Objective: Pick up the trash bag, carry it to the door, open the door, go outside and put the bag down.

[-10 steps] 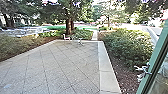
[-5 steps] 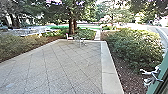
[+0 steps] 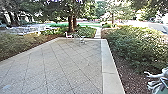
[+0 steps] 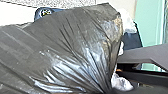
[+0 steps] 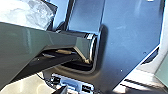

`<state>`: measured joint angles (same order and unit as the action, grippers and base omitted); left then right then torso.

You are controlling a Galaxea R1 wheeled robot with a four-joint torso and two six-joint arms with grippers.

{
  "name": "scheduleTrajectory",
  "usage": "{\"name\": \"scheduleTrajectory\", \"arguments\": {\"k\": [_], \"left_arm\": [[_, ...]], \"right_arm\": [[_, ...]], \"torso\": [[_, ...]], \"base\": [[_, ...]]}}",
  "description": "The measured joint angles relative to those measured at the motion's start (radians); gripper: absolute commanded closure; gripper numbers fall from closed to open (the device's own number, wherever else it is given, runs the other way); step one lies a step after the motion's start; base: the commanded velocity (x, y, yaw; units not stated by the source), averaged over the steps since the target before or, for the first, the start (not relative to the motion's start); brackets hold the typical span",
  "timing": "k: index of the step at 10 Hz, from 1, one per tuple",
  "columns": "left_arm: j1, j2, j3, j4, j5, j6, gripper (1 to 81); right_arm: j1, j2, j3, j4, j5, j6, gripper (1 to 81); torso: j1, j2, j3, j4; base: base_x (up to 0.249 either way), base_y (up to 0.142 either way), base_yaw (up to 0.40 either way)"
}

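Left wrist view: the trash bag [image 4: 72,50] is off to the front of the left gripper [image 4: 109,91], whose jaws grip its gathered end. Right gripper: jaw state cannot be determined. Head view: paving [image 3: 62,70] extends to a chair [image 3: 68,35] near a tree [image 3: 71,23].

Head view: high, facing forward over paving [image 3: 62,65]; left wrist: close on bag [image 4: 65,42]; right: close on dark plate [image 5: 130,35].

Seen from the right wrist, the robot's jointed bar [image 5: 60,41] crosses in front of its dark plate [image 5: 132,37], ending at a rounded recess [image 5: 81,67]. From the right wrist, the bar looks bent; a round fitting [image 4: 45,12] marks the plate's corner.
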<state>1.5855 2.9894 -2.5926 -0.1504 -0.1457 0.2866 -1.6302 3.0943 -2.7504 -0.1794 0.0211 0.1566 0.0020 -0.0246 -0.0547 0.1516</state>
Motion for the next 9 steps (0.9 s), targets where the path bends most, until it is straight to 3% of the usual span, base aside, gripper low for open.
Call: {"name": "scheduleTrajectory", "arguments": {"k": [9], "left_arm": [[-0.011,0.003,0.0,0.0,-0.005,0.0,81.1]], "right_arm": [[0.007,-0.001,0.0,0.001,0.005,0.001,1.0]], "torso": [[0.002,0.002,-0.001,0.0]], "base": [[0.14,0.0,0.0]]}}
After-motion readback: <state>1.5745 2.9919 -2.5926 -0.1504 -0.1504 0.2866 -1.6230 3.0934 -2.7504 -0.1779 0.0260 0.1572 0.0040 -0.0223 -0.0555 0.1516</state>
